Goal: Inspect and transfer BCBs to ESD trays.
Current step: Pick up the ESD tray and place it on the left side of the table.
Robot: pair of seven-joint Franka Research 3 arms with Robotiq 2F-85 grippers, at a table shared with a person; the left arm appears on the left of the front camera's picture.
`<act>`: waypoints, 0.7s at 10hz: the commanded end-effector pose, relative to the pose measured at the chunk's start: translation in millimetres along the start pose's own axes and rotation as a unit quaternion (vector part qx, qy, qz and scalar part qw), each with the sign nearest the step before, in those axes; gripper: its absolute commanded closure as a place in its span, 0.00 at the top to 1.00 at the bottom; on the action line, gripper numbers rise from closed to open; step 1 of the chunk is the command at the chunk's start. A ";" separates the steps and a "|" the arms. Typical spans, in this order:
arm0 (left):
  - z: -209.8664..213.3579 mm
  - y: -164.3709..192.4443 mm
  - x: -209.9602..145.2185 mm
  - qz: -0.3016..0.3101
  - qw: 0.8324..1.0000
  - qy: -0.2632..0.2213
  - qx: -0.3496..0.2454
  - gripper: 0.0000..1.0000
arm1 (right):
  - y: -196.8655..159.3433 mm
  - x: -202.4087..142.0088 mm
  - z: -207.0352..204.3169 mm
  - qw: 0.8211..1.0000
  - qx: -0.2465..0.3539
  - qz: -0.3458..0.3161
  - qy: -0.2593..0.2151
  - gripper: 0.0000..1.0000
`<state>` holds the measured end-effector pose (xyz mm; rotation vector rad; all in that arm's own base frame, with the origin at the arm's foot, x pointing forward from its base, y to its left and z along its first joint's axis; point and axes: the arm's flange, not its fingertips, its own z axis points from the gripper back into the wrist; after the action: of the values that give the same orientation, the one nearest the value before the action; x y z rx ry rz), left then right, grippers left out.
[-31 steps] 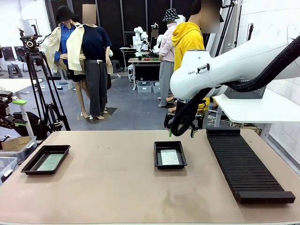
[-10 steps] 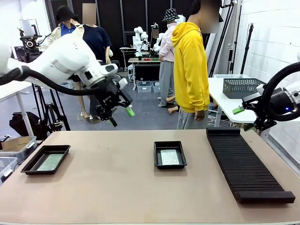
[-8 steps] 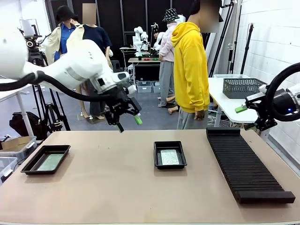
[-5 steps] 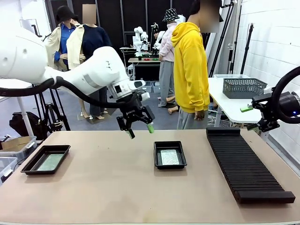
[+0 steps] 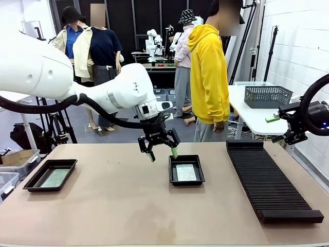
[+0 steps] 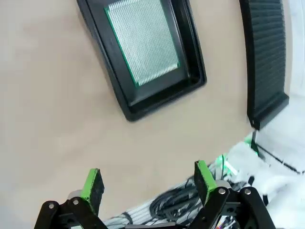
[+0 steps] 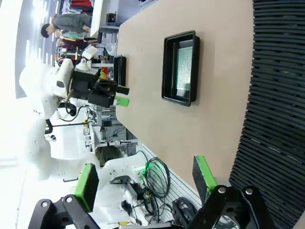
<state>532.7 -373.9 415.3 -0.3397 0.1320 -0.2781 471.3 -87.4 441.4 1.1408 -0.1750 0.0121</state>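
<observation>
Now, view by view.

Front, left arm: the left gripper [image 5: 161, 152] hangs above the table [image 5: 128, 206], just left of the middle ESD tray [image 5: 186, 170]; its jaws are spread and hold nothing.
Front, right arm: the right gripper [image 5: 278, 128] is at the far right edge, raised near the far end of the long ribbed rack [image 5: 270, 180], green pads apart, nothing between them.
Front, boards: one BCB [image 5: 186, 172] lies flat inside the middle tray; a second BCB [image 5: 55, 178] lies in the left ESD tray [image 5: 50, 174] near the table's left edge.
Front, mannequin: a mannequin in a yellow hoodie [image 5: 208, 77] stands at the far side.

Left wrist: the left gripper's green pads [image 6: 93, 183] stand wide apart over bare table; the tray [image 6: 143, 55] with its board [image 6: 143, 40] lies ahead of them, untouched, with the rack [image 6: 264, 57] beyond.

Right wrist: the right gripper's pads [image 7: 204, 174] are parted and empty; the rack [image 7: 276, 114] lies beneath, the tray with its board [image 7: 183, 67] farther off.
</observation>
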 end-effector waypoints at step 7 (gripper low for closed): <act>-55.4 8.1 36.2 0.099 0.983 -0.148 0.051 1.00 | 1.7 -3.3 -1.9 1.000 -0.007 -0.002 -0.004 1.00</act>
<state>563.5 -389.9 362.9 -0.3002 -0.1051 -0.0756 471.2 -87.1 441.7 1.1398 -0.1759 0.0126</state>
